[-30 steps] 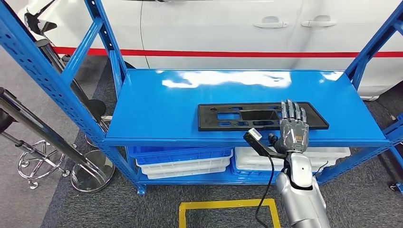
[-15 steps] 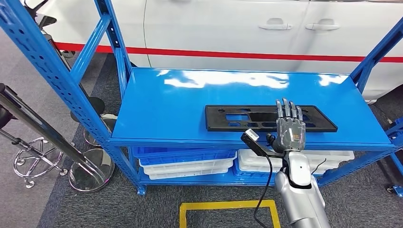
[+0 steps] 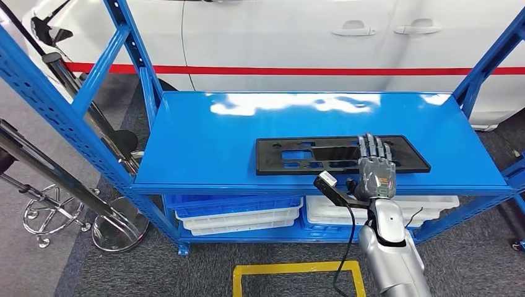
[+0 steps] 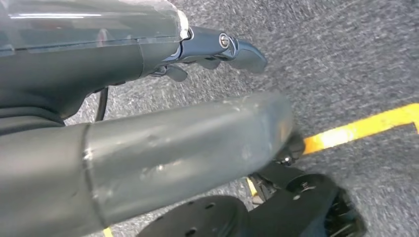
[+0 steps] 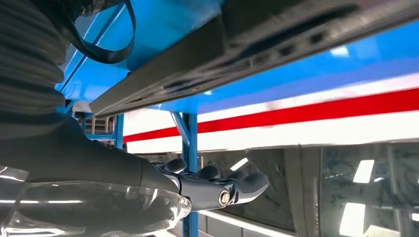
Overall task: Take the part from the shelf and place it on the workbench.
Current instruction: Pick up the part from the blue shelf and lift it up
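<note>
A flat black plastic part [image 3: 309, 154] with several cutouts lies on the top deck of the blue shelf [image 3: 210, 142], toward the front right. My right hand [image 3: 375, 168] reaches in over the shelf's front edge, its fingers stretched out flat above the right half of the part. In the right wrist view the straight fingers [image 5: 212, 185] sit a little apart from the black part [image 5: 276, 44], holding nothing. My left hand [image 4: 217, 44] hangs over grey carpet with its fingers loose and nothing in it.
White and blue bins [image 3: 238, 213] fill the lower shelf level. Blue uprights [image 3: 59, 117] and diagonal braces frame the rack on both sides. A white car with a red stripe [image 3: 297, 37] stands behind it. Yellow floor tape [image 3: 294, 267] and chrome stool bases [image 3: 117, 229] lie nearby.
The whole picture sways sideways and back, so the camera has moved. My right hand stays spread over the right half of the part, which has not shifted on the shelf.
</note>
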Action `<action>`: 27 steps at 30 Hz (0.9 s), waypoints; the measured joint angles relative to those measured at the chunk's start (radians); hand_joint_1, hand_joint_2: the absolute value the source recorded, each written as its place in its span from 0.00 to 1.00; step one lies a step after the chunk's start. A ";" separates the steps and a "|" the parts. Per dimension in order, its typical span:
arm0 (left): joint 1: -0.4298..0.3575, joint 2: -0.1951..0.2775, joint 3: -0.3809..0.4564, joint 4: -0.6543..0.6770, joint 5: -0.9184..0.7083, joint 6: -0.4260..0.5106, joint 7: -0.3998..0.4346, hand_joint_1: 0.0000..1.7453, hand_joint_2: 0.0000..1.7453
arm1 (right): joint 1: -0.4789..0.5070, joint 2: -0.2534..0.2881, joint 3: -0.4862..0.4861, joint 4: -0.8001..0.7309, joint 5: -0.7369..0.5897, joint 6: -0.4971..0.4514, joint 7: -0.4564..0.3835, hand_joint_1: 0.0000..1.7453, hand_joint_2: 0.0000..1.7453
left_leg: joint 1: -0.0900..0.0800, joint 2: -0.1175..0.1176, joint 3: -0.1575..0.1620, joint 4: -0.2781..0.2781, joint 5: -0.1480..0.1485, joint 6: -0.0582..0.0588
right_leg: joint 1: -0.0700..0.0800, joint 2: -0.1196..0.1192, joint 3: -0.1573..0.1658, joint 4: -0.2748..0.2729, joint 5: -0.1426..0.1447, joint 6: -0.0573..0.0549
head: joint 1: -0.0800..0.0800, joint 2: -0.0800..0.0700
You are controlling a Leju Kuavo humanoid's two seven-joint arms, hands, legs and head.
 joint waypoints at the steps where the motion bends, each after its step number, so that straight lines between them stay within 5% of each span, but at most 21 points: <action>1: 0.001 0.000 0.000 0.000 0.000 0.000 0.000 0.00 0.00 | 0.001 0.000 0.001 0.003 -0.001 0.001 0.000 0.00 1.00 | 0.000 0.000 -0.030 0.063 -0.023 -0.001 | 0.002 0.000 0.000 0.001 -0.001 -0.002 | 0.000 0.000; 3: 0.004 0.001 0.000 0.000 0.001 -0.001 0.001 0.00 0.00 | 0.002 0.000 0.002 0.009 -0.005 0.002 -0.001 0.00 1.00 | 0.000 0.000 -0.048 0.096 -0.014 -0.002 | 0.004 0.001 0.000 0.004 -0.003 -0.003 | 0.000 0.000; 7: 0.003 0.007 0.000 0.000 0.000 -0.015 -0.008 0.00 0.00 | 0.003 0.000 0.006 0.019 -0.019 -0.004 -0.004 0.00 1.00 | -0.003 0.000 0.058 -0.131 0.094 0.010 | 0.009 0.003 -0.002 0.021 -0.015 0.006 | 0.000 0.000; 12: 0.009 0.012 -0.002 0.000 -0.008 -0.020 -0.026 0.00 0.00 | 0.002 -0.002 0.012 0.033 -0.033 -0.017 -0.008 0.00 1.00 | -0.003 -0.002 0.085 -0.178 0.086 0.038 | 0.006 0.003 -0.014 0.054 -0.024 0.036 | 0.001 0.000; 16: 0.008 0.014 -0.003 0.000 -0.009 -0.020 -0.035 0.00 0.00 | 0.000 -0.006 0.015 0.040 -0.035 -0.022 -0.010 0.00 1.00 | 0.000 -0.002 0.114 -0.185 0.071 0.050 | -0.002 0.003 -0.142 0.262 -0.090 0.056 | 0.002 0.000; 18: 0.009 0.014 -0.003 0.000 -0.009 -0.019 -0.036 0.00 0.00 | 0.003 -0.007 0.015 0.042 -0.036 -0.022 -0.009 0.00 1.00 | 0.000 -0.003 0.130 -0.184 0.056 0.047 | -0.005 0.003 -0.188 0.302 -0.085 0.058 | 0.002 0.000; 21: 0.009 0.014 -0.005 0.002 -0.008 -0.018 -0.038 0.00 0.00 | 0.004 -0.010 0.017 0.042 -0.035 -0.022 -0.007 0.00 1.00 | 0.000 -0.003 0.171 -0.186 0.025 0.040 | -0.005 0.001 -0.144 0.145 0.025 0.047 | 0.002 0.000; 23: 0.007 0.013 -0.007 0.005 -0.008 -0.018 -0.039 0.00 0.00 | 0.003 -0.014 0.018 0.042 -0.035 -0.022 -0.006 0.00 1.00 | 0.000 -0.002 0.192 -0.196 0.008 0.030 | 0.005 -0.001 -0.111 0.047 0.066 0.035 | 0.003 0.000; 27: 0.005 0.013 -0.009 0.006 -0.006 -0.018 -0.041 0.00 0.00 | 0.002 -0.017 0.019 0.038 -0.035 -0.024 -0.005 0.00 1.00 | -0.001 0.001 0.201 -0.157 0.036 0.005 | 0.008 0.003 -0.066 0.005 0.050 0.008 | 0.006 0.000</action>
